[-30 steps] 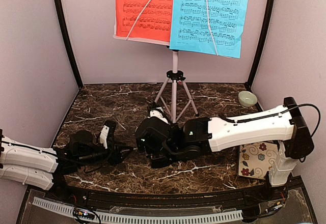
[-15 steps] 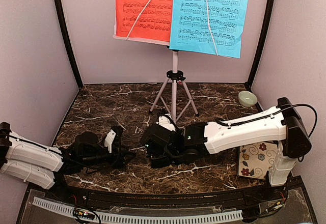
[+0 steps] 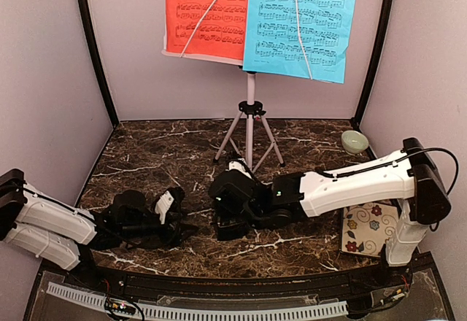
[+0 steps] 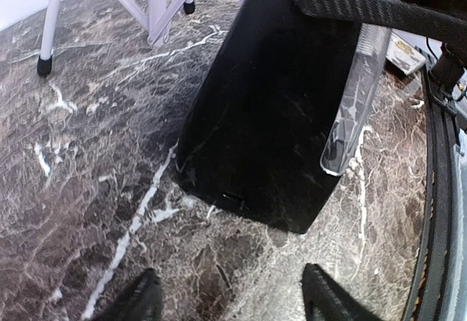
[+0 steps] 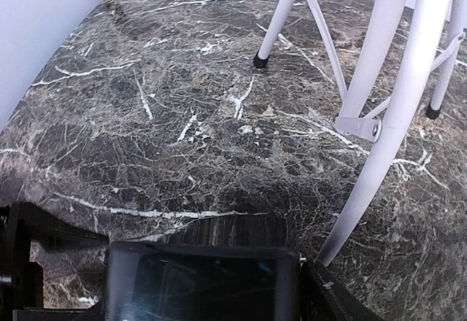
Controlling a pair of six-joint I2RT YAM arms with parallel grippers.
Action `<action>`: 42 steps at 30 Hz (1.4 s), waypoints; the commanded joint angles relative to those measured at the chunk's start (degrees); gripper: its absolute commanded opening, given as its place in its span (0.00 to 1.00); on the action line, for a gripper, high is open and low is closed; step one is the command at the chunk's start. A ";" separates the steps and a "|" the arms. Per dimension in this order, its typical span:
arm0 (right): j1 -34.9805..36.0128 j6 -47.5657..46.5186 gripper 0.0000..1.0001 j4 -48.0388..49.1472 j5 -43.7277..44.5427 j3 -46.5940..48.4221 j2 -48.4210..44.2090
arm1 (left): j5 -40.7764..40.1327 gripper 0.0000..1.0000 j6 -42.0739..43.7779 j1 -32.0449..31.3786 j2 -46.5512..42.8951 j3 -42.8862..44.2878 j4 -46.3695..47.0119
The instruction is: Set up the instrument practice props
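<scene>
a: what is in front of you right now?

b: a dark marble table (image 3: 146,153) seen from above, with your two arms reaching in low. at the back the white music stand (image 3: 249,109) is upright on its three legs. a red page (image 3: 204,14) and a blue page (image 3: 299,22) sit side by side on its desk, each under a thin wire

a: and the metronome?

b: the metronome (image 4: 270,117) is near the middle of the table, in front of the stand's legs and apart from them. it is black, with a clear cover on one face. i cannot tell whether its base rests flat or is just lifted

a: what has changed in the last second?

b: your right gripper (image 5: 206,295) stood wide a moment ago. its jaws have now drawn in and appear to press on both sides of the metronome's top. your left gripper (image 4: 230,303) has slid closer and opened a little. its fingertips are apart with bare marble between them, just short of the metronome, holding nothing

a: what does that mean for the task?

b: the stand and pages look set, so i judge the metronome is the last prop. with your right claw on it, the next move is likely placing it upright near the stand, clear of the legs and of your left claw
</scene>
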 commanded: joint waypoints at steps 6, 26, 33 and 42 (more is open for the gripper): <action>-1.98 -12.02 0.56 9.26 -8.57 -7.29 -7.69 | 2.88 0.82 8.78 -0.15 5.59 0.15 6.79; -2.44 -15.40 0.51 15.37 -15.77 -11.52 -9.74 | 4.66 0.96 13.41 -1.82 24.56 8.17 17.57; -2.40 -14.85 0.51 15.92 -16.41 -12.25 -9.74 | 3.64 0.93 13.87 -1.91 27.02 9.73 18.02; -2.40 -14.83 0.52 16.60 -17.59 -12.89 -10.19 | 3.98 0.81 15.96 -1.91 28.88 11.30 16.11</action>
